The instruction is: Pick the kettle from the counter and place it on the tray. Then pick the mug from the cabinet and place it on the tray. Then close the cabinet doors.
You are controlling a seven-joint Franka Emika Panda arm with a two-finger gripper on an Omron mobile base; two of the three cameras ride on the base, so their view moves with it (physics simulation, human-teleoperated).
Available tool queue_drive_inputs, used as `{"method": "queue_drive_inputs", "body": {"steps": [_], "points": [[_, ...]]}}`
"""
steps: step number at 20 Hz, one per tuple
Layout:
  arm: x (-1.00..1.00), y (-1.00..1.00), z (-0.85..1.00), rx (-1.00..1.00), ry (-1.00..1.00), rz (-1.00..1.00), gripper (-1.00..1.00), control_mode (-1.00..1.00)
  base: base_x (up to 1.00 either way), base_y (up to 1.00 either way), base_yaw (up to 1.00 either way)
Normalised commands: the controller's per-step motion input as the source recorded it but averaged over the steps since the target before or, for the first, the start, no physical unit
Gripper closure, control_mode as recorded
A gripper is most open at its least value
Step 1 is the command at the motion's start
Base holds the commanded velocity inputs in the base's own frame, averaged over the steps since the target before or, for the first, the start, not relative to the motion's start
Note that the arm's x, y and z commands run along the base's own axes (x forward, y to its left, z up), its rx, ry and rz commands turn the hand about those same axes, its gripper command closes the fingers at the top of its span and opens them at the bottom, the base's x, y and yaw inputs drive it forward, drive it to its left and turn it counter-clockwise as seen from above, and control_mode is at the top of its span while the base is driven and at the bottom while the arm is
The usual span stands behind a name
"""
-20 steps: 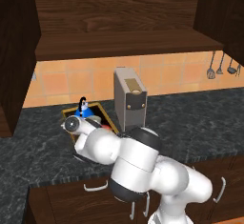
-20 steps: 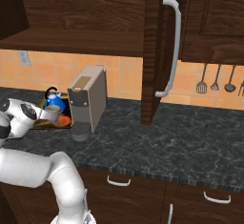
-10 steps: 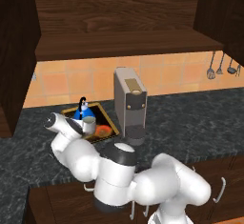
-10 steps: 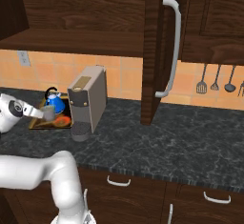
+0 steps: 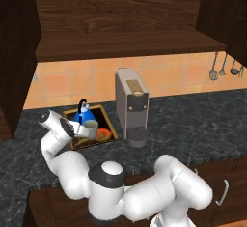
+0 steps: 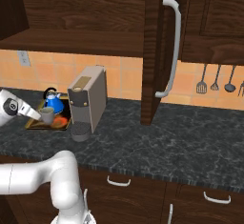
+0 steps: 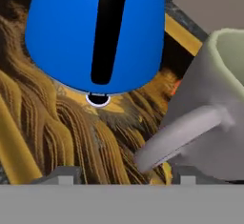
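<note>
Glossy blue kettle, matt ceramic mug

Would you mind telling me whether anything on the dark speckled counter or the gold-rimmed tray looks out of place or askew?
Nothing stands out. The small blue dome-shaped kettle and the beige-grey ceramic mug both stand upright on the gold-rimmed tray, nothing spilled. The dark wood cabinet door is open, which fits the unfinished task.

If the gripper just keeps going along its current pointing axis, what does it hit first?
Probably the mug: its handle sits just ahead of the gripper, between the fingertips. Past it are the tray surface and the kettle. Depth is hard to judge, so this is tentative.
</note>
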Motion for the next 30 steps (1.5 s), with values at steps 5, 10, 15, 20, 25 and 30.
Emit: {"method": "queue_drive_inputs", "body": {"steps": [5, 10, 15, 20, 25, 30], "points": [[-0.43, -0.12, 0.23, 0.00, 0.11, -0.13, -1.00, -1.00, 0.00, 0.00, 0.00], [-0.56, -0.24, 0.14, 0.00, 0.07, -0.10, -1.00, -1.00, 0.00, 0.00, 0.00], [-0.34, -0.42, 0.01, 0.00, 0.02, -0.04, -1.00, -1.00, 0.00, 0.00, 0.00], [-0.49, -0.03, 0.00, 0.00, -0.05, 0.04, -1.00, -1.00, 0.00, 0.00, 0.00], [-0.82, 0.00, 0.11, 0.02, -0.15, 0.21, -1.00, -1.00, 0.00, 0.00, 0.00], [-0.60, 0.00, 0.05, 0.01, -0.28, 0.23, -1.00, -1.00, 0.00, 0.00, 0.00]]}}
